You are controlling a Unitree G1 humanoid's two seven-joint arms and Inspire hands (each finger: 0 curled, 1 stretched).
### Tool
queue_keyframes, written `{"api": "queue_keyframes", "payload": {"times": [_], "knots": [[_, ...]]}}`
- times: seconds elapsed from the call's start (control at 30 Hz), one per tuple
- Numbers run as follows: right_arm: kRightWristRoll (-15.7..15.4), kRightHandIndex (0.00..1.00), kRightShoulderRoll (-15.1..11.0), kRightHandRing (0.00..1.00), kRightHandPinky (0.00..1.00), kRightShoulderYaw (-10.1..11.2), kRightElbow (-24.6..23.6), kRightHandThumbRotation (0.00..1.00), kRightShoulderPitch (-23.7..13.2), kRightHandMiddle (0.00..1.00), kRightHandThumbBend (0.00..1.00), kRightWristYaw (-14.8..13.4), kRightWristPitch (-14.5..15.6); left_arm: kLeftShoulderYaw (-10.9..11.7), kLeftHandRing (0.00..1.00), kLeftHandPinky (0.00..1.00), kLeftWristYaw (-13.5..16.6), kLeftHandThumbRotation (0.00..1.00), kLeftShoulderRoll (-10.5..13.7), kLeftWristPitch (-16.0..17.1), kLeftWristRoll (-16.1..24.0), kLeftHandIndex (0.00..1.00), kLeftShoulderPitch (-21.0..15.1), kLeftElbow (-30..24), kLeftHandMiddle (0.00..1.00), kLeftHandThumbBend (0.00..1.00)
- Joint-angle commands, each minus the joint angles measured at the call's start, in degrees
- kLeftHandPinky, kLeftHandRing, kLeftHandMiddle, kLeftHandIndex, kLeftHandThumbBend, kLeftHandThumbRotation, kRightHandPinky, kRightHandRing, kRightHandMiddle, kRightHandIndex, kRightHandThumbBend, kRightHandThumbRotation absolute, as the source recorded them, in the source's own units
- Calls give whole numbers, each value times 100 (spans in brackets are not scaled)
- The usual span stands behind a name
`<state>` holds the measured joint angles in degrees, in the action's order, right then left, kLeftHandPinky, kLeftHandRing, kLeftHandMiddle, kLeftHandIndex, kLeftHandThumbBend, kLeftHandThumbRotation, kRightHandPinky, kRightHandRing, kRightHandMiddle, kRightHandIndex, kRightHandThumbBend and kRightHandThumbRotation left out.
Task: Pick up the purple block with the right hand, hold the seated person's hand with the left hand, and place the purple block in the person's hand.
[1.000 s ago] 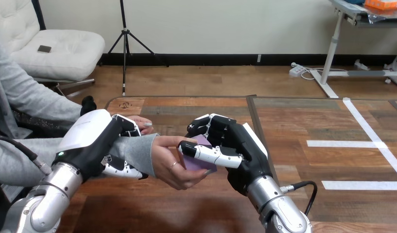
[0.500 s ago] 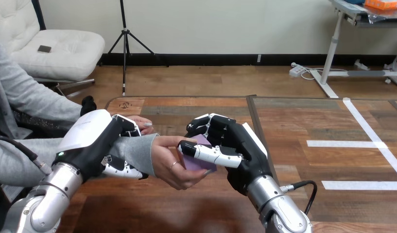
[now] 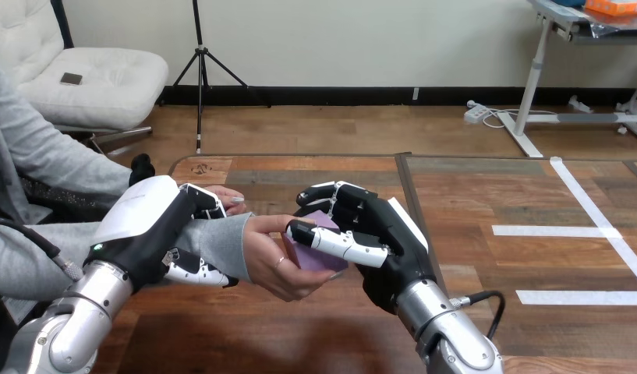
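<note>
Now the left hand (image 3: 155, 226) clasps the person's sleeved wrist (image 3: 221, 245), while the right hand (image 3: 381, 234), fingers and thumb curled round the block (image 3: 311, 259), holds it against the palm of the person's hand (image 3: 272, 263).

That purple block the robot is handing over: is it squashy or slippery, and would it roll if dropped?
Probably stiff: the purple block shows flat faces and straight edges under the curled thumb and fingers of the right hand. Likely light, since a pinch seems to manage it, right against the person's hand. Being boxy, it should not roll.
</note>
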<state>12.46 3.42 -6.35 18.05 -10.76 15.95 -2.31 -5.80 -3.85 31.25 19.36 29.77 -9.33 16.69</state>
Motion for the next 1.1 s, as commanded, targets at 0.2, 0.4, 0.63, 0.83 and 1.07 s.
{"api": "queue_keyframes", "payload": {"times": [0.2, 0.4, 0.63, 0.83, 1.07], "knots": [[544, 62, 237, 56, 48, 128, -604, 24, -116, 61, 82, 143, 416, 74, 52, 43, 400, 16, -137, 359, -43, 55, -712, -511, 55, 75], [555, 67, 113, 60, 50, 135, -585, 35, -169, 66, 80, 244, 361, 66, 56, 47, 367, 27, -79, 343, 27, 60, -676, -586, 60, 80], [451, 71, 9, 65, 54, 172, -562, 55, -201, 71, 79, 329, 175, 48, 58, 49, 297, 41, -9, 349, 89, 65, -642, -671, 63, 94], [653, 75, -96, 71, 60, 267, -570, 71, -261, 75, 81, 623, 361, 7, 64, 56, -53, 51, 100, 140, 87, 70, -596, -846, 67, 99], [728, 82, -187, 80, 71, 377, -563, 89, -289, 82, 91, 781, 447, 25, 74, 72, -620, 60, 202, -34, -120, 78, -499, -1099, 75, 100]]}}
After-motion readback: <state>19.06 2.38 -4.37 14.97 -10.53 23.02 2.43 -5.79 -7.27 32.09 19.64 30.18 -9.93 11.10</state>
